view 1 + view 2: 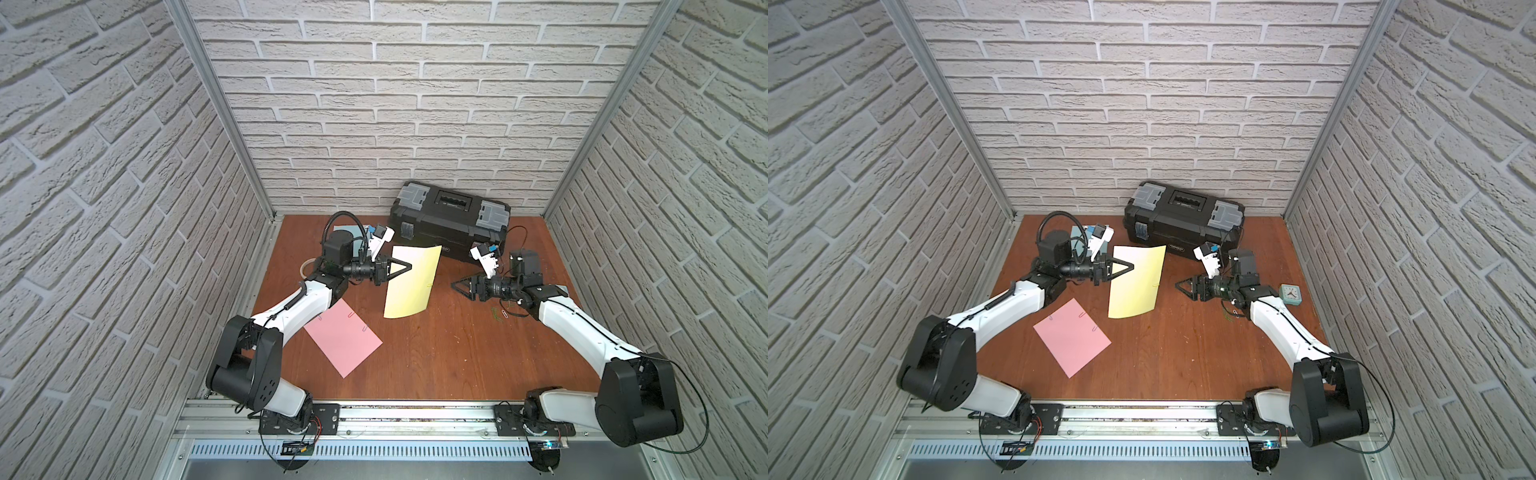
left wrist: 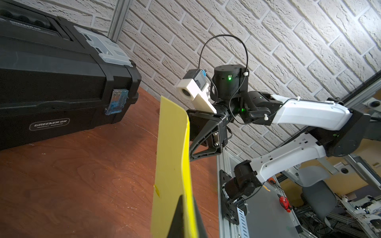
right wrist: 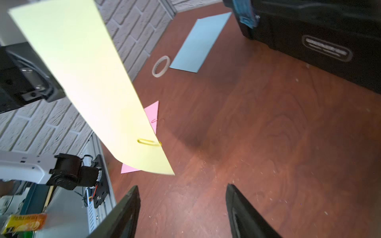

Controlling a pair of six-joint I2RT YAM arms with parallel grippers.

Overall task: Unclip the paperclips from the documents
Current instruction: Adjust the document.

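paper sheet [image 1: 409, 282], yellow and curved, wire paperclip [image 3: 148, 142] attached, hangs pinched in left jaws; right jaws gape.

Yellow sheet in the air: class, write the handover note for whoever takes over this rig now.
Left gripper: shut on the raised yellow paper sheet. Right gripper: open, empty.
Yellow wire paperclip clipped on that sheet's edge. Pink paper sheet flat on the table, three wire clips on it. Light blue paper sheet flat at the back.
Done: loose green and silver paperclips lie by the right arm.
Left: yellow clip, then pink's.
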